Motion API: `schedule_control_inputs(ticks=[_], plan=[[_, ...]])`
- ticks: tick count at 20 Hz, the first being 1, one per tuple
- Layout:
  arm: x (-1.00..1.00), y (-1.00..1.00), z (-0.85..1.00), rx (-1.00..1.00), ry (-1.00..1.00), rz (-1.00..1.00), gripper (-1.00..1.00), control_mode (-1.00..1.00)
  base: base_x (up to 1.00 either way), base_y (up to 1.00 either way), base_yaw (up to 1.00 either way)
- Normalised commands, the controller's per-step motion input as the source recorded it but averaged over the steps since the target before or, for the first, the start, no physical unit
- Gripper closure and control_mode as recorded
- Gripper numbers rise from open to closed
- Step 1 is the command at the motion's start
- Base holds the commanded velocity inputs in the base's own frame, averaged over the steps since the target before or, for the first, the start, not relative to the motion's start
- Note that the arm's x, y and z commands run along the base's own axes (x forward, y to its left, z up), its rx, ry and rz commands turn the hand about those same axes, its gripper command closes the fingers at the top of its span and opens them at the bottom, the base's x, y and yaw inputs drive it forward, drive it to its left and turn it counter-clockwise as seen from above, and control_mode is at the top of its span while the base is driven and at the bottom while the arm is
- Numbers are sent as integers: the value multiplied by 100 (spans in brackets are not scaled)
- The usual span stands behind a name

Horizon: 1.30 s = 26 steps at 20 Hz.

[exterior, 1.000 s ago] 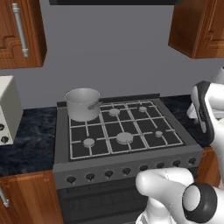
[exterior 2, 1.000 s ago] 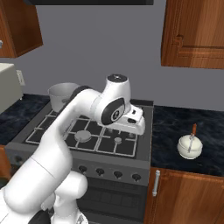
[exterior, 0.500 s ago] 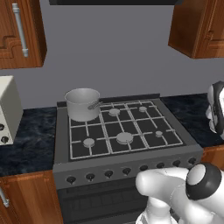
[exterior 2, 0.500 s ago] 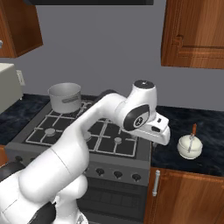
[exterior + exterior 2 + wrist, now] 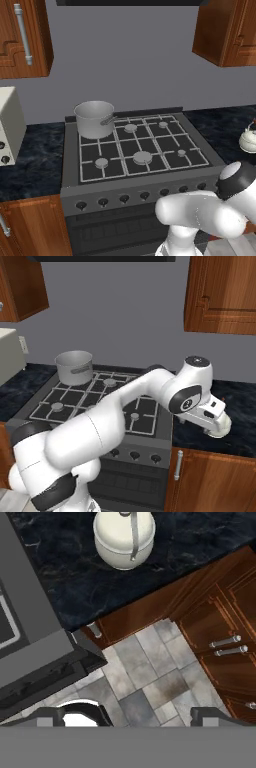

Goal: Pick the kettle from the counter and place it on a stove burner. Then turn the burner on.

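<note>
The small cream-white kettle (image 5: 124, 537) stands on the dark marbled counter (image 5: 75, 582) at the top of the hand view, its thin wire handle arching over the lid. My gripper (image 5: 145, 716) is open, its two dark fingertips far apart at the bottom, short of the kettle and over the floor in front of the counter. In the left base view the kettle (image 5: 248, 140) sits at the far right, on the counter (image 5: 220, 125). My hand (image 5: 206, 415) partly hides that spot in the right base view. A small stove burner (image 5: 181, 153) lies at the stove's front right.
A big steel pot (image 5: 94, 119) sits on the back left burner. The largest burner (image 5: 142, 157) is front centre, with knobs (image 5: 145, 195) below it. A white appliance (image 5: 9, 131) stands at the far left. Wooden cupboard doors (image 5: 225, 644) and tiled floor (image 5: 150, 682) lie under the counter.
My arm has swung right, from over the stove's right side to in front of the counter by the kettle. The gripper has stayed open; pot and kettle have not moved.
</note>
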Motion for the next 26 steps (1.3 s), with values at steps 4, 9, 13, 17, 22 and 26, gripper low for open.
schedule_control_inputs(ticks=[4, 9, 13, 17, 22, 26], plan=[[32, -31, -2, 0, 1, 0, -100, -100, 0, 0, 0], [51, -14, -13, 0, 1, 0, -100, -100, 0, 0, 0], [53, -9, -18, 0, 0, 0, -100, -100, 0, 0, 0], [50, -19, -19, 0, 0, 0, -100, -100, 0, 0, 0], [39, -44, -18, 0, 0, 1, -100, -100, 0, 0, 0], [28, -64, -10, 0, 0, 1, -100, -100, 0, 0, 0]])
